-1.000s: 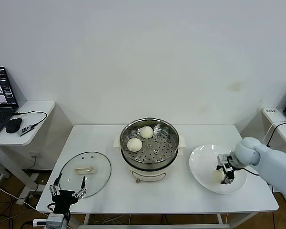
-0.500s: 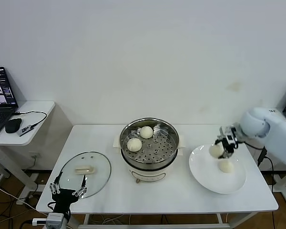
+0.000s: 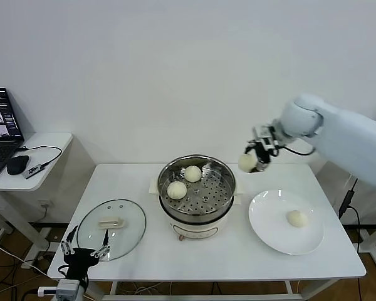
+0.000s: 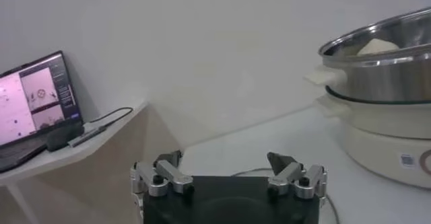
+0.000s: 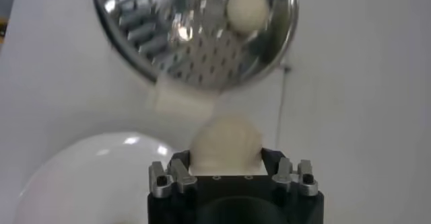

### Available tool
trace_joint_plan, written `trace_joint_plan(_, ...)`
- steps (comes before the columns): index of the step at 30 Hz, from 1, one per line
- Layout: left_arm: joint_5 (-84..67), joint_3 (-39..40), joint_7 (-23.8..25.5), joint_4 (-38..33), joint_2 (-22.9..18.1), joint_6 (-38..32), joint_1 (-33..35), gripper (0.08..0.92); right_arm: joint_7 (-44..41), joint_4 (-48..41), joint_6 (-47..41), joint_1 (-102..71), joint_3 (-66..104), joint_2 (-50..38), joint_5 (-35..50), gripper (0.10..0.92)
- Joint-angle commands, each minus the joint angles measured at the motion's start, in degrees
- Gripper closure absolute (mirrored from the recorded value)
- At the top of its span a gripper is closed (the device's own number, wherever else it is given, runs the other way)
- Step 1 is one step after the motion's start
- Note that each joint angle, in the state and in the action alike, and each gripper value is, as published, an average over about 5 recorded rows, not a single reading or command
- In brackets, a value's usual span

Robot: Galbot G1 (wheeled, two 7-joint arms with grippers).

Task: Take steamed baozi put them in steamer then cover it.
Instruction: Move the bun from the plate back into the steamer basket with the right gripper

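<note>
Fingers of the right gripper point(image 3: 253, 158) pinch one steamed baozi point(image 3: 247, 163), held in the air beside the right rim of the steamer point(image 3: 197, 196), between it and the white plate point(image 3: 269, 229). Two baozi point(image 3: 177, 190) already lie on the perforated tray; one more point(image 3: 296, 218) remains on the plate. The glass cover point(image 3: 111, 227) lies flat on the table point(image 3: 238, 260), left of the steamer. Left gripper point(image 3: 83, 256) is parked at the table's near-left edge, fingers spread. Remaining, by judgement: load two baozi, fit the cover.
</note>
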Motion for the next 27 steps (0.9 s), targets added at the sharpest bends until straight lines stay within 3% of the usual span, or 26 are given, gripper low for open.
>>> trace_joint_plan(1,0.0,-0.8,0.0,-0.3,-0.2,0.0,0.2,0.177,3.1,-1.4,2.9,3.2,-6.3,14.9,4.4,0.364)
trace_joint_plan(17,0.2,-1.1,-0.1,-0.2,-1.5,0.0,0.0,0.177,7.6,-1.0,23.0,-2.3,-14.0,17.0,-6.2,0.364)
trace_joint_plan(27,0.2,-1.2,-0.1,0.2,-1.9,0.0,0.0,0.177,6.2,-0.4,28.8,-1.6,-15.1,18.1,-11.8,0.363)
